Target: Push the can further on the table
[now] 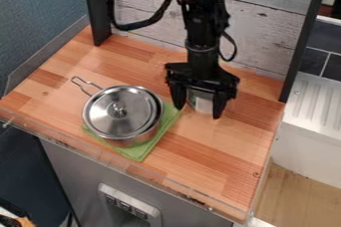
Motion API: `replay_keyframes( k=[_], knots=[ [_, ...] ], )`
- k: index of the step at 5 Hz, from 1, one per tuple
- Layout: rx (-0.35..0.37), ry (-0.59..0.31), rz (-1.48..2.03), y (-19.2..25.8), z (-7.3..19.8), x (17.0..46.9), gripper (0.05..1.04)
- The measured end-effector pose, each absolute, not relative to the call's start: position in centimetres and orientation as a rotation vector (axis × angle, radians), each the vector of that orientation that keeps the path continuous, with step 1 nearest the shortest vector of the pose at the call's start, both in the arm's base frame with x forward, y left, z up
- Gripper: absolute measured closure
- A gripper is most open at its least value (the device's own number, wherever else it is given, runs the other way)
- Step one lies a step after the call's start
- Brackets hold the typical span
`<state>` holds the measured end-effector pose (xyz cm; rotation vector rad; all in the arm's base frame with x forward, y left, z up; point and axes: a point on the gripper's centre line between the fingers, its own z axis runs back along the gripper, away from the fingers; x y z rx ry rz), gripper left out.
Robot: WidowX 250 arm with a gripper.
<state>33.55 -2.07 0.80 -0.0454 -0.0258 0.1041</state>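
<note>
Can: the metallic can (201, 100) is upright on the wooden bench (230, 171), toward the far side and right of centre in the view; its upper part is hidden by the gripper (198, 107).
Jaws: well spread, pointing down, with the can showing between them; whether either one touches it, I cannot tell.
Arm: the black arm (200, 27) comes in from the top edge and hangs over the can, covering part of the plank wall (266, 29).
Pot: a stainless steel pot (136, 139) with its lid (118, 111) on stands left of the can, apart from it; its wire handle (85, 85) points to the upper left.
Cloth: a green cloth (138, 152) lies under the pot, its upper right corner near the left-hand jaw in the view.
In the way: the pot and cloth take up the bench to the can's left; a low clear guard (133, 169) runs along the near edge.
Around: a dark post (97, 9) at the back left, another (305, 37) at the right, and a white ridged drainboard (316, 102) beyond the bench's right side.
</note>
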Motion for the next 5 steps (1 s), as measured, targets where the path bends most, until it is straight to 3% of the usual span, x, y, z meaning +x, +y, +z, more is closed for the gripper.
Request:
replay_keyframes(
  k=[2, 3, 5],
  knots=[
    [-0.03, -0.003, 0.076, -1.7, 1.0, 33.4, 0.083],
    [-0.002, -0.063, 0.052, -1.2, 4.2, 32.3, 0.083],
    [0.006, -0.091, -0.011, -0.2, 5.7, 31.3, 0.083]
  ],
)
